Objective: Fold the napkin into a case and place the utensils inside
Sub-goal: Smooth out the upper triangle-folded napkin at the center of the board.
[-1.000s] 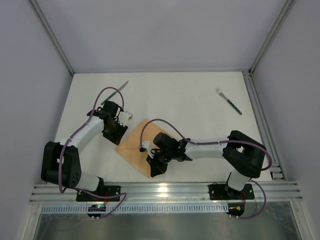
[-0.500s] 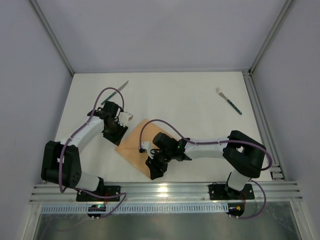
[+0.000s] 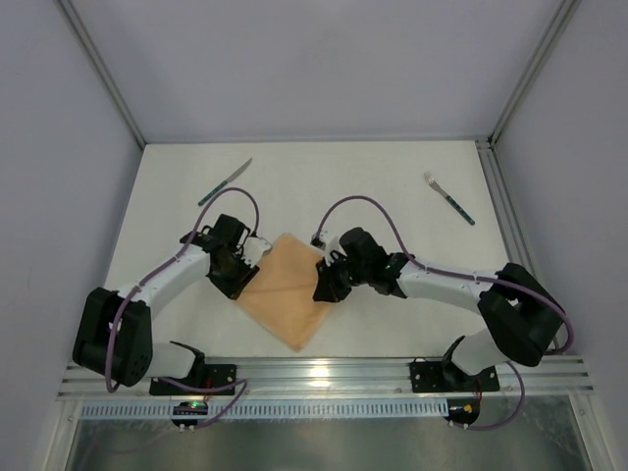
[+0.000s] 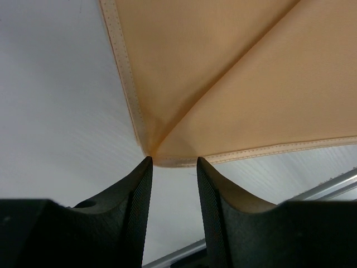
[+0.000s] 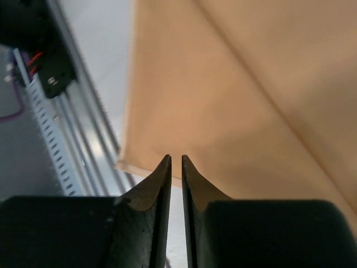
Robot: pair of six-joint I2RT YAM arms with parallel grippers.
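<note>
Left gripper [image 4: 173, 162] parted, right gripper [image 5: 175, 159] narrower (arms bent inward).

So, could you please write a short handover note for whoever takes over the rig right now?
Left gripper: open, tips at a corner of the napkin, not pinching it.
Right gripper: jaws almost together at the napkin's right edge; grip unclear.
Napkin: spread near the middle with a diagonal crease showing; not yet a narrow case.
Knife: far left, clear of the cloth.
Fork: far right, also clear.
Done: some folding at most; nothing stowed.
Left: finish the case, then fetch both utensils and slip them inside.
</note>
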